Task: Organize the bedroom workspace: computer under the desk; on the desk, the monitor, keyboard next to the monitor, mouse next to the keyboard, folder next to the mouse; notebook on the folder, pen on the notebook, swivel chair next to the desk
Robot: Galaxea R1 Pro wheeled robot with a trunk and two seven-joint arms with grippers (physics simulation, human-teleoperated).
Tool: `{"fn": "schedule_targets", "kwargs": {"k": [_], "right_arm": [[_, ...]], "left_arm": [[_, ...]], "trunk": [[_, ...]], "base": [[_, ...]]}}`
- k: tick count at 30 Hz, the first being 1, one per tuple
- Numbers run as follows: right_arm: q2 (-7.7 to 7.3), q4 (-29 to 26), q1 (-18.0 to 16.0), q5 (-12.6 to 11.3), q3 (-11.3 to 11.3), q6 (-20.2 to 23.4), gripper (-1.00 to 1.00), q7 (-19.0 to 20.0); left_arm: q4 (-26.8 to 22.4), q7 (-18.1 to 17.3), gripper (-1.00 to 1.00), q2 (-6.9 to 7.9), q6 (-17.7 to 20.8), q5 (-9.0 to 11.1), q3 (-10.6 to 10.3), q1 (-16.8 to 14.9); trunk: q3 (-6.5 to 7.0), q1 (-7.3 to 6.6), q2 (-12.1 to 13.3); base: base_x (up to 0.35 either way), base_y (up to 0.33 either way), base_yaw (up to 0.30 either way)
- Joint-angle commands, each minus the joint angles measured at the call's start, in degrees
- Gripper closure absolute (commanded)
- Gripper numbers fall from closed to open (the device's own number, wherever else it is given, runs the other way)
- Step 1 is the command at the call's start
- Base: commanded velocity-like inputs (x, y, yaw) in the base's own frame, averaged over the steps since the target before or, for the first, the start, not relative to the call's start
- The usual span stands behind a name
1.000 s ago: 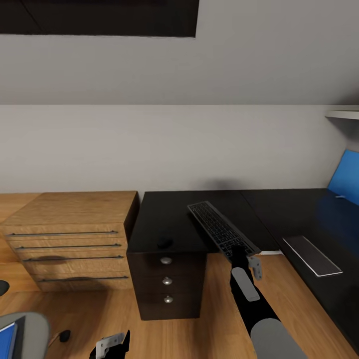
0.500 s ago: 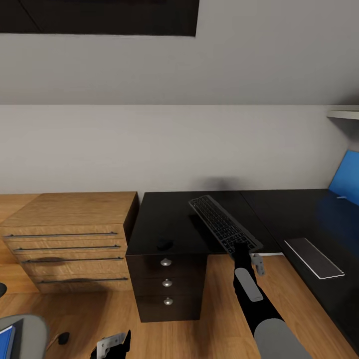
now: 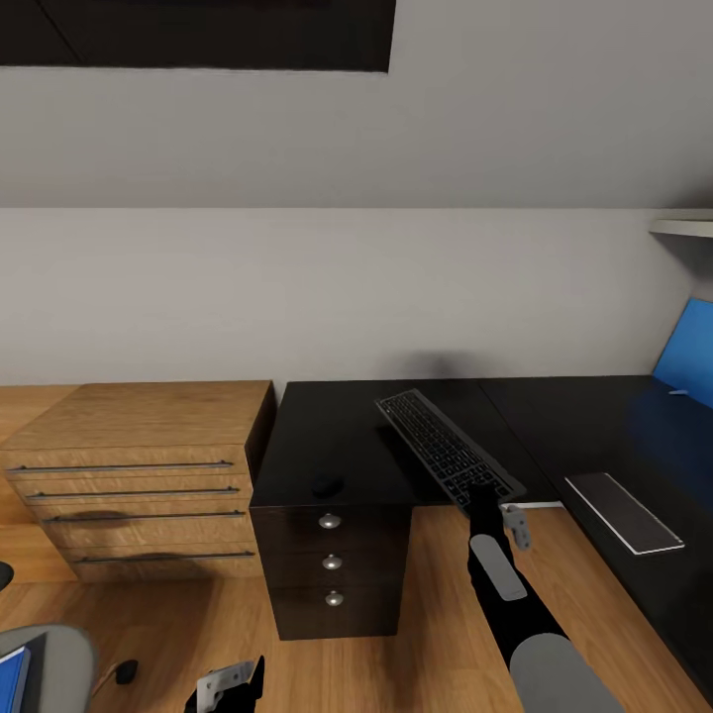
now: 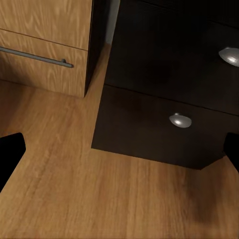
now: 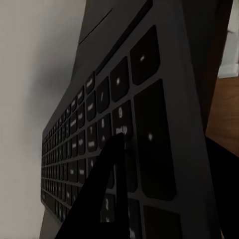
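Head view looks down over the desk (image 3: 347,436); left wrist faces its drawers (image 4: 164,99), right wrist hugs the keyboard (image 5: 104,134).

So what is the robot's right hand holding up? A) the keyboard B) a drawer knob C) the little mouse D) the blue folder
A: the right hand is clamped on the near end of the keyboard, which tilts up above the black desk; the right wrist view shows a finger pressed on its keys, while the mouse lies alone on the desk.

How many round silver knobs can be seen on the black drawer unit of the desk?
3, in a vertical row on the drawer unit front: top knob, middle knob, bottom knob. None seems hidden.
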Motion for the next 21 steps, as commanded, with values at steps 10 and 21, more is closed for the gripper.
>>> {"fn": "schedule_targets", "kwargs": {"k": [10, 21], "right_arm": [[-0.18, 0.62, -0.03, -0.31, -0.1, -0.06, 1.0, -0.09], [-0.51, 1.31, -0.03, -0.38, -0.09, -0.3, 1.0, -0.09]], "left_arm": [[0.09, -0.4, -1.0, -0.02, -0.14, 0.62, -0.23, -0.05], [0.09, -0.47, -1.0, -0.16, -0.14, 0.62, -0.24, -0.05]], "trunk": [[-0.06, 0.0, -0.03], [-0.06, 0.0, -0.03]], "base": [[0.0, 0.0, 0.0], [0.107, 0.0, 0.0]]}}
